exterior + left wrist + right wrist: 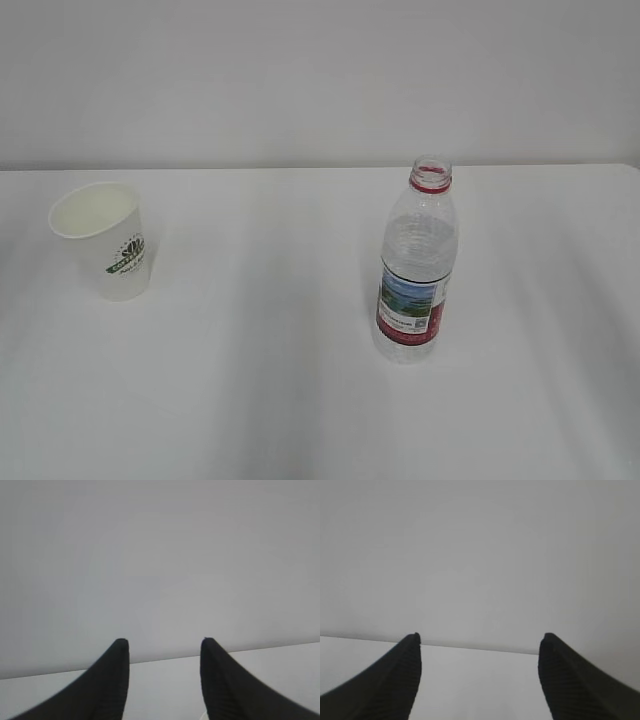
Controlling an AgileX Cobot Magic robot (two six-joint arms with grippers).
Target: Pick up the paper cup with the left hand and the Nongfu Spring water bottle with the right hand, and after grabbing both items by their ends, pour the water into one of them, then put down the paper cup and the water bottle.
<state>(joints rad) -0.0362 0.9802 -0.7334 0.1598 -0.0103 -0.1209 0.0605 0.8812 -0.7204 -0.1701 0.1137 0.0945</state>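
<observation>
The paper cup (102, 240) stands upright at the left of the white table, its green logo facing me. Right of centre stands the Nongfu Spring water bottle (416, 265), uncapped, with a red neck ring and a landscape label; how much water it holds I cannot make out. Neither arm shows in the exterior view. In the left wrist view my left gripper (164, 641) is open, with only table and wall between its black fingers (107, 680). In the right wrist view my right gripper (481, 636) is open wider, and nothing is between its fingers (400, 675).
The white table (270, 380) ends at a back edge (250, 167) against a plain pale wall. A sliver of something white (201, 715) shows at the bottom edge of the left wrist view, beside the right finger.
</observation>
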